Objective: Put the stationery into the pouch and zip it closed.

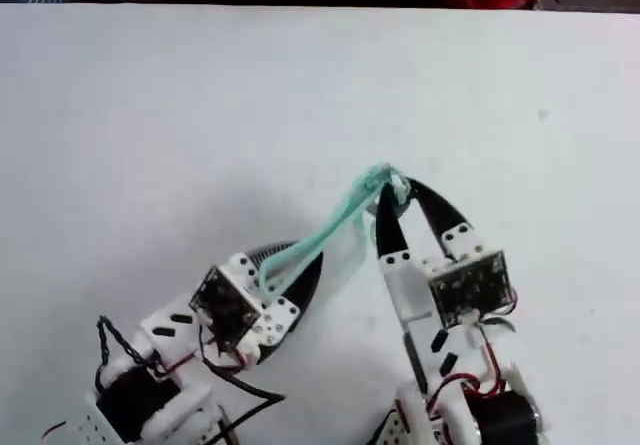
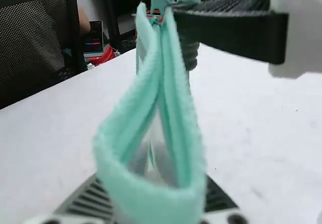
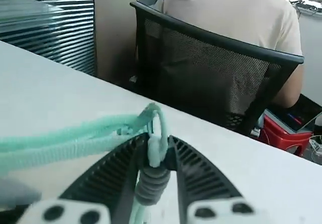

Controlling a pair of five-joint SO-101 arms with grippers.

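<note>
Overhead, the mint-green pouch [image 1: 320, 237] is seen stretched in a slanting line over the white table [image 1: 150, 115], gripped at both ends. Its lower end is held by the left gripper [image 1: 285, 275], whose jaws are closed on the fabric. The left arm lies low at the near-left edge and is angled toward the middle. The far end of the pouch is pinched by the right gripper [image 1: 392, 197]. The right arm reaches straight away from the near edge, its black jaws drawn together to a narrow point.

From the left wrist, the pouch [image 2: 161, 133] is shown rising out of the left gripper [image 2: 151, 209]. Its two zip edges are parted close by and meet near the right gripper [image 2: 173, 10]. A grey ribbed piece [image 2: 190, 53] is seen hanging just below those far jaws.

From the right wrist, the right gripper [image 3: 156, 146] is seen clamped on a small mint loop at the end of the pouch [image 3: 75, 138], with the grey ribbed piece [image 3: 151, 183] caught between the jaws. A black mesh chair [image 3: 216, 78] is visible beyond the table edge.
</note>
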